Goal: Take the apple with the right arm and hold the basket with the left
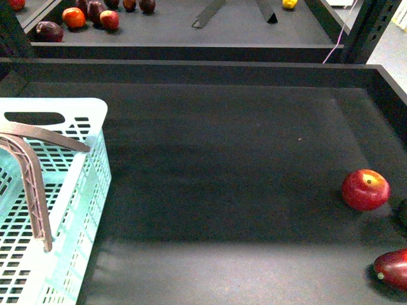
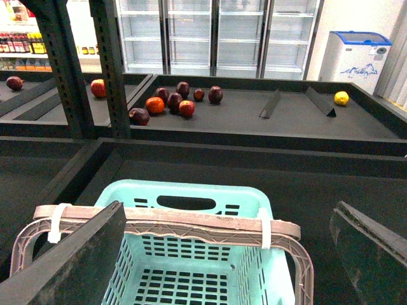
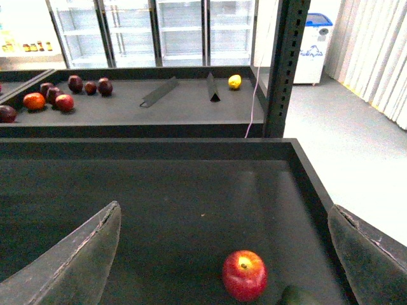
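black tabletop (image 1: 222, 178) carries the turquoise basket (image 1: 95, 184); the apple (image 1: 365, 189) lies well apart from the basket, off its right side. print on the blue-lidded freezer (image 2: 362, 54) is too small to read. only the wrist views show the arms: the left end effector (image 2: 227, 210) gapes wide and empty above the basket's handle (image 2: 191, 223), and the right end effector (image 3: 222, 208) gapes wide and empty, short of the apple.

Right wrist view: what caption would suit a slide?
Open right gripper faces the apple on a dark tray.

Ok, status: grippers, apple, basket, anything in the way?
Left gripper open above basket handle, not gripping. Right gripper open, apple ahead, untouched. Dark green item close beside apple, maroon fruit nearby; nothing between gripper and apple.
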Robot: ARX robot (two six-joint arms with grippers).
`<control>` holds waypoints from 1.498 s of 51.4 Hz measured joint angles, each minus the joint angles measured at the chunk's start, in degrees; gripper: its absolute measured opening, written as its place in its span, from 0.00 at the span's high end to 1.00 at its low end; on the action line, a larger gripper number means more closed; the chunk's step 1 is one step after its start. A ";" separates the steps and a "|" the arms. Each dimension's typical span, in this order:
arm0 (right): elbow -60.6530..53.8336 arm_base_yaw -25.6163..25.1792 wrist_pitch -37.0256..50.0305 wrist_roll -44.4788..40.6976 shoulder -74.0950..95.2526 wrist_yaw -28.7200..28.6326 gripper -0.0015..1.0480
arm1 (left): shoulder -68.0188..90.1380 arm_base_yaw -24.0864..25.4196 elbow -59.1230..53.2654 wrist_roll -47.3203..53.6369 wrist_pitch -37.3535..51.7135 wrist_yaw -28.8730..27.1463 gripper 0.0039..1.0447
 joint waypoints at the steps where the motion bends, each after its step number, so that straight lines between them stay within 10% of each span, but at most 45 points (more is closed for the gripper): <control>1: 0.00 0.00 0.00 0.00 0.00 0.00 0.08 | 0.00 0.00 0.00 0.00 0.00 0.00 0.06; 43: 0.00 0.00 0.00 -0.02 0.00 0.00 0.08 | 0.09 0.00 0.04 -0.02 -0.15 0.11 0.06; 50: 0.00 0.00 0.00 0.00 -0.04 -0.02 0.08 | 18.51 2.99 10.23 -15.78 -19.58 7.69 0.06; 60: 0.00 0.00 0.00 0.00 -0.04 -0.02 0.08 | 48.54 10.29 18.32 -40.06 -1.25 17.64 0.06; 77: 0.00 0.00 0.00 0.00 -0.04 -0.02 0.08 | 76.87 14.58 26.45 -60.78 12.66 16.92 0.06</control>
